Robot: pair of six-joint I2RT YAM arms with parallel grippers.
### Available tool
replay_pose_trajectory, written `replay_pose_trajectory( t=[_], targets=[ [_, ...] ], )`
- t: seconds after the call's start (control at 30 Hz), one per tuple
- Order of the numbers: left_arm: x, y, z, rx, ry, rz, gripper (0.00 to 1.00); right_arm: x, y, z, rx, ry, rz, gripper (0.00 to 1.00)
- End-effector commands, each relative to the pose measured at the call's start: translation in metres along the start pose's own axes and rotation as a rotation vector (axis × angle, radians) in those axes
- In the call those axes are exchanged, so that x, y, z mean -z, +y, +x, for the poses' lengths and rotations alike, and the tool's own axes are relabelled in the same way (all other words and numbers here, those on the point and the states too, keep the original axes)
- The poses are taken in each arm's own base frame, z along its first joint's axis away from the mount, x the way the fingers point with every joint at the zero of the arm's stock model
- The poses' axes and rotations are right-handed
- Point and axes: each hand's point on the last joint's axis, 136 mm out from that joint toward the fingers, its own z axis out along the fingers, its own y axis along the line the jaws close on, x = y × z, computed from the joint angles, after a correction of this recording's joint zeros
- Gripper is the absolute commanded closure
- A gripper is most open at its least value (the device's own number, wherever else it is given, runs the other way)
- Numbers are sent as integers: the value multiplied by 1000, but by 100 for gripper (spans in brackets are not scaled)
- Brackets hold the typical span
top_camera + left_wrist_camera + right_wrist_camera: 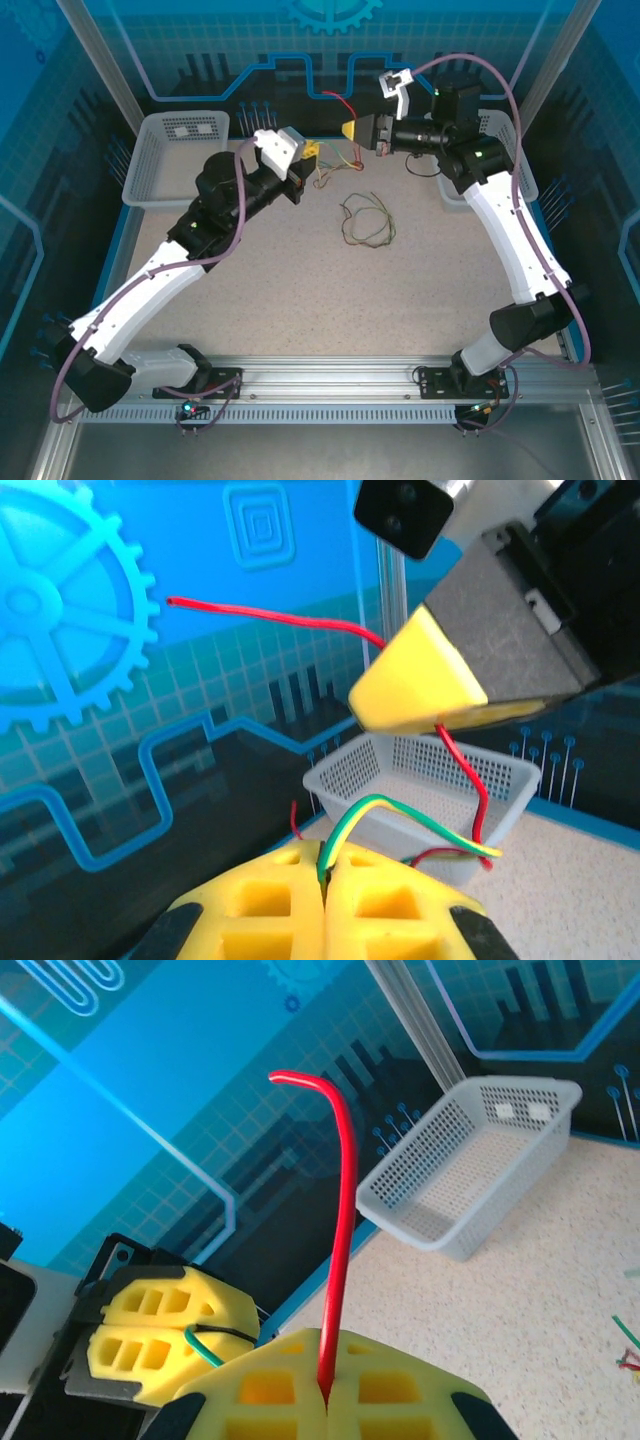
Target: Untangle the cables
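Note:
Both grippers hang close together above the back of the table. My left gripper (309, 152) (325, 868) is shut on a yellow-green cable (400, 812) that arcs away to the right. My right gripper (352, 130) (325, 1388) is shut on a red cable (343, 1220), whose free end sticks up toward the back wall (336, 97). Between and just under the two grippers, red and yellow-green strands hang in a small tangle (333, 168). A green cable (366, 221) lies apart on the table in loose loops.
A white mesh basket (178, 158) stands at the back left. A second white mesh basket (505, 128) sits at the back right, partly under the right arm. The blue back wall is close behind the grippers.

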Motion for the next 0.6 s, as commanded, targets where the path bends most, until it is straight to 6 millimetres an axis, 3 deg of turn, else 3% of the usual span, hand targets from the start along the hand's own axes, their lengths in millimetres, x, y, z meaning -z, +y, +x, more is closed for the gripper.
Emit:
replay_pose_trajectory(
  t=[0.0, 0.23, 0.3, 0.43, 0.57],
  targets=[
    [2, 14, 30, 58, 54, -57, 100, -5, -28, 18, -34, 25, 82, 100],
    [23, 47, 111, 218, 160, -208, 100, -10, -90, 62, -116, 64, 260, 100],
    [32, 51, 125, 240, 178, -236, 100, -11, -101, 73, -133, 77, 289, 100],
    [45, 52, 108, 212, 134, -230, 100, -19, -95, 78, -134, 98, 240, 100],
    [46, 41, 60, 195, 68, -143, 100, -24, -52, 60, -44, 73, 117, 100]
  ],
)
